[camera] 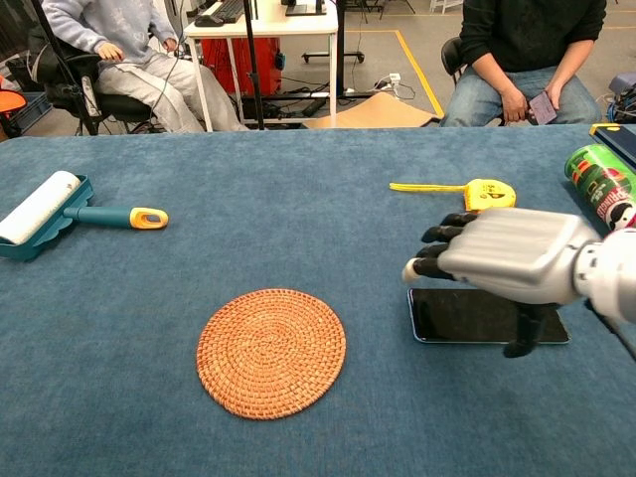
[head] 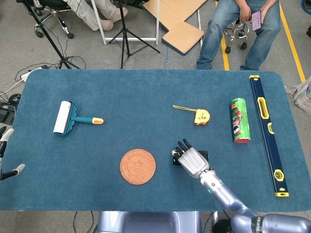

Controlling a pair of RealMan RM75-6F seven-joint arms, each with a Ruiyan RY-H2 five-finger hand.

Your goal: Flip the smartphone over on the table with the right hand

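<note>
The smartphone [camera: 465, 318] lies flat on the blue table with its dark side up, right of the woven coaster [camera: 271, 353]. My right hand [camera: 507, 256] hovers palm down just above it, fingers stretched out to the left and thumb hanging by the phone's front edge; it holds nothing. In the head view this right hand [head: 191, 158] covers most of the smartphone [head: 204, 155], leaving only its ends visible. My left hand [head: 7, 158] shows at the far left table edge, with its fingers apart and nothing in them.
A lint roller [head: 68, 118] lies at the left. A yellow tape measure [head: 200, 116], a green can [head: 239, 120] on its side and a long spirit level [head: 265, 126] lie at the right. People sit beyond the far edge.
</note>
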